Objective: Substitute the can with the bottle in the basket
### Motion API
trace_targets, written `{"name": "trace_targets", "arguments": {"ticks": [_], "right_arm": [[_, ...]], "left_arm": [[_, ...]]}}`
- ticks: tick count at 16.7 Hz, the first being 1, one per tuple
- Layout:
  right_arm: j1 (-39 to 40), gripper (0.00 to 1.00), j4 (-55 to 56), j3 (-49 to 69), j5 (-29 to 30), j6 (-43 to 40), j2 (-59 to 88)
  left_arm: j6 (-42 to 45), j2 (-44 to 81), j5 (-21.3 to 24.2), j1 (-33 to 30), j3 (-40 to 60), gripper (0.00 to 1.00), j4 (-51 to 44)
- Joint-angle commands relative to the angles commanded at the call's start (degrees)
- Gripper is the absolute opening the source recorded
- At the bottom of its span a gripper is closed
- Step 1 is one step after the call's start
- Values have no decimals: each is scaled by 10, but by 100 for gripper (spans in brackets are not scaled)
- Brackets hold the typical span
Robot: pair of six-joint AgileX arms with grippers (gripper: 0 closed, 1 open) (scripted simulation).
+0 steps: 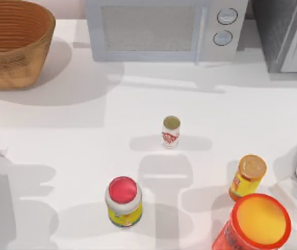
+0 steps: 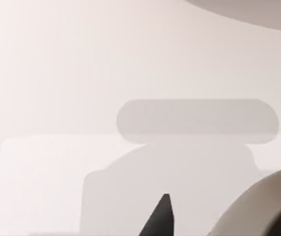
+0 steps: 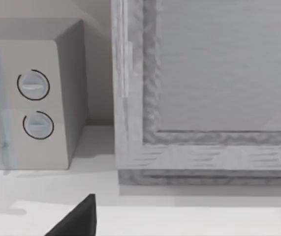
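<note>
Top view: can (image 1: 171,131) out of the basket (image 1: 13,41), standing mid surface (image 1: 86,135), well apart from it. Bottle (image 1: 247,177) not in yet, near the right edge. Nothing held. Cannot tell if jaws are spread or pressed together; both far from any bottle.

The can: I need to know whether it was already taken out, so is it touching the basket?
Apart. The top view shows the can standing alone mid-table, with bare white table between it and the basket at the far left corner.
</note>
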Motion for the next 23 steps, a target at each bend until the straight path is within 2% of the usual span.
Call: {"name": "trace_targets", "arguments": {"ticks": [5, 9, 14, 18, 23], "right_arm": [[0, 100, 0, 0, 0, 0, 0], [0, 100, 0, 0, 0, 0, 0], [0, 100, 0, 0, 0, 0, 0], [0, 100, 0, 0, 0, 0, 0], [0, 100, 0, 0, 0, 0, 0]], "left_arm": [[-1, 0, -1, -1, 6, 0, -1], [-13, 0, -16, -3, 90, 0, -21], [-42, 8, -50, -19, 314, 0, -125], [-69, 54, -78, -55, 543, 0, -257], [-95, 170, -103, -118, 802, 0, -447]]}}
